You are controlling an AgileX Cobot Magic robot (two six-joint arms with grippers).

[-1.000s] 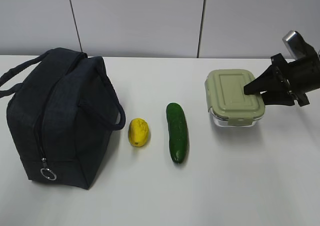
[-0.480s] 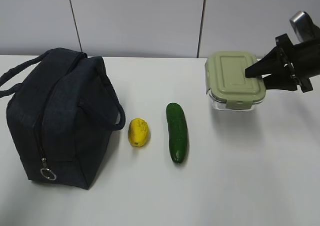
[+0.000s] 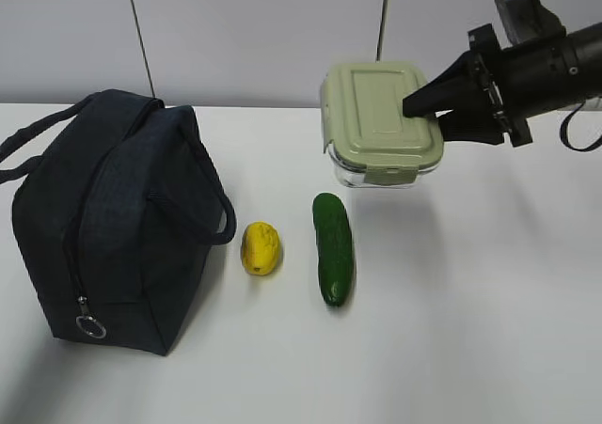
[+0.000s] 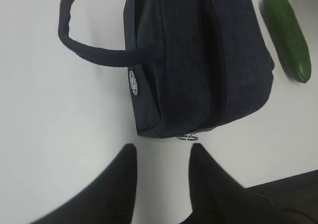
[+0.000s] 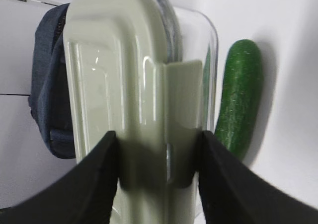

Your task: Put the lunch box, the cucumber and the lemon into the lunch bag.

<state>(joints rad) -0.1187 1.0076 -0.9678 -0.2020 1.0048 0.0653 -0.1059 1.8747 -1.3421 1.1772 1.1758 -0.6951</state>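
The lunch box [image 3: 381, 118], clear with a sage-green lid, hangs in the air above the table, held at its right end by my right gripper [image 3: 423, 109]. In the right wrist view the fingers clamp the lunch box [image 5: 124, 85] at its lid clip, at the gripper [image 5: 158, 139]. The cucumber [image 3: 333, 247] lies on the table below it, and the lemon [image 3: 261, 247] lies to the cucumber's left. The navy lunch bag [image 3: 108, 217] stands at the left, its top looks closed. My left gripper [image 4: 161, 152] hovers open just off the lunch bag [image 4: 198, 60], near its metal zipper ring [image 4: 189, 137].
White table [image 3: 470, 330] with a pale panelled wall [image 3: 254, 29] behind. The bag's loop handles [image 3: 28, 137] stick out to the left and right of it. The cucumber [image 4: 288, 35] also shows beyond the bag in the left wrist view.
My right gripper lifted the lunch box off the table and carried it up and to the left, over the cucumber. Bag, lemon and cucumber stayed put.
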